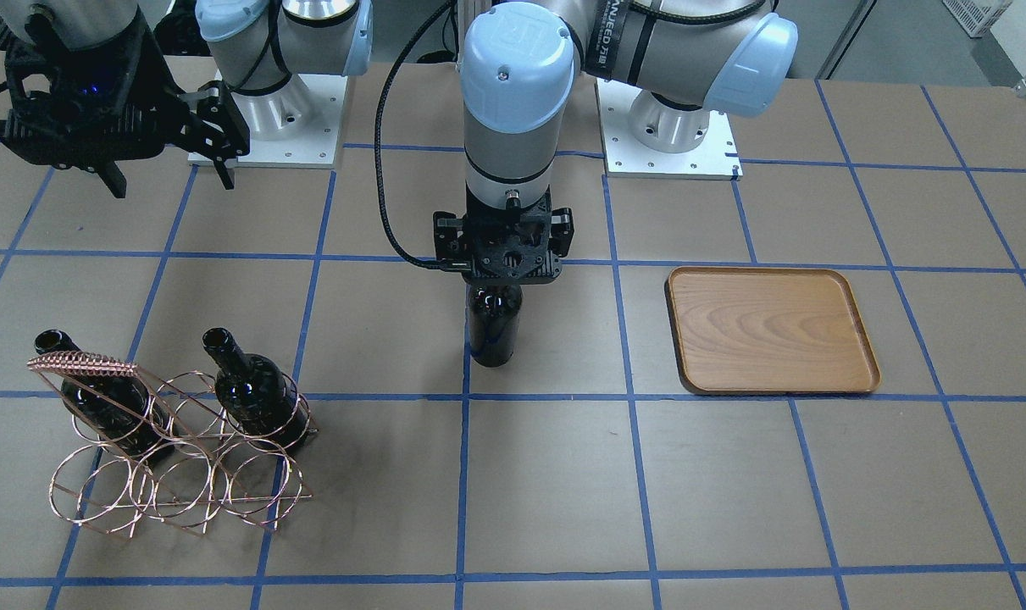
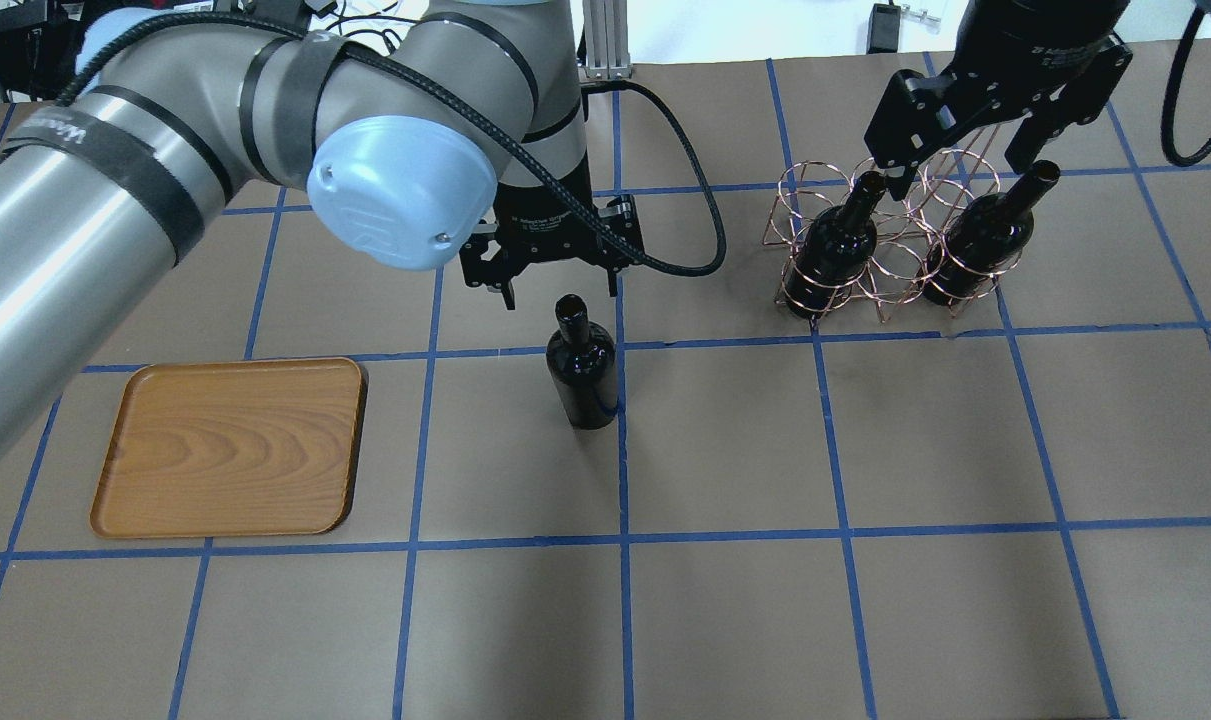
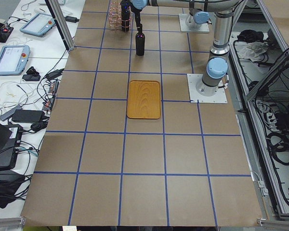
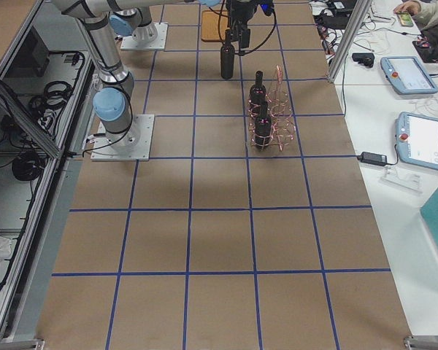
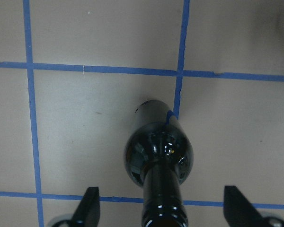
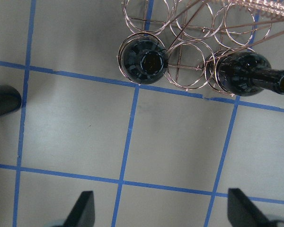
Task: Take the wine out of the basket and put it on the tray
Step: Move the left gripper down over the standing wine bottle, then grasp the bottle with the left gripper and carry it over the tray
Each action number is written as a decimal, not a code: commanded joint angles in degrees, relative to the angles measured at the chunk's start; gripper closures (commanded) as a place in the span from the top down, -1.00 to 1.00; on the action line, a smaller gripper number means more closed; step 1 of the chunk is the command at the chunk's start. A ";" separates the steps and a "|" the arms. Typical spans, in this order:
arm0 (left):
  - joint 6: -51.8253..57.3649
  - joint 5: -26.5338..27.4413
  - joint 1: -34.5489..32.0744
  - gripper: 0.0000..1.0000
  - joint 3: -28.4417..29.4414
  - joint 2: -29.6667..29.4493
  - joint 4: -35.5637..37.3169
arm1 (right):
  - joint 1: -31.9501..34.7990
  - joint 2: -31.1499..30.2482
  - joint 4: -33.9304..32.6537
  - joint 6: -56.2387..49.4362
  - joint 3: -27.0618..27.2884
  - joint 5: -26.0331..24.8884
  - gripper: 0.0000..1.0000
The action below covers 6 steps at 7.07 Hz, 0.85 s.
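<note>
Wine (image 2: pixel 582 375) stands upright at centre frame, left gripper (image 2: pixel 562 295) released, astride its neck; right gripper (image 2: pixel 957 178) spread wide over the basket (image 2: pixel 895 270), upper right

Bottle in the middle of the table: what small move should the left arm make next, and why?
Probably close the left gripper on the neck of the bottle. In the left wrist view its jaws stand open on either side of the neck. The bottle stands upright on the table, not yet on the tray, so it needs a grip before any lift.
</note>
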 commanded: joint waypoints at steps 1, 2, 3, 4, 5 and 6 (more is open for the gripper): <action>0.94 -0.60 -0.10 0.01 -0.57 -0.15 -0.68 | -0.23 -0.52 0.04 -0.15 0.07 -2.16 1.00; 0.95 -1.82 -0.01 -0.18 -0.84 -0.06 -0.60 | -0.14 -0.52 0.04 0.37 0.41 -1.74 1.00; 0.95 -1.83 0.08 -0.40 -0.84 0.29 -0.69 | -0.23 -0.61 0.04 0.12 0.77 -1.82 1.00; 1.21 -1.83 0.60 -0.68 -0.75 0.81 -0.69 | -0.14 -0.61 0.04 0.29 0.77 -1.74 1.00; 3.82 -1.48 2.09 -0.69 -0.66 1.86 -0.69 | -0.05 -0.61 0.12 0.29 0.77 -1.65 1.00; 8.98 -0.87 4.97 -0.69 -0.49 3.44 -3.73 | 0.04 -0.79 0.13 0.29 0.77 -1.65 1.00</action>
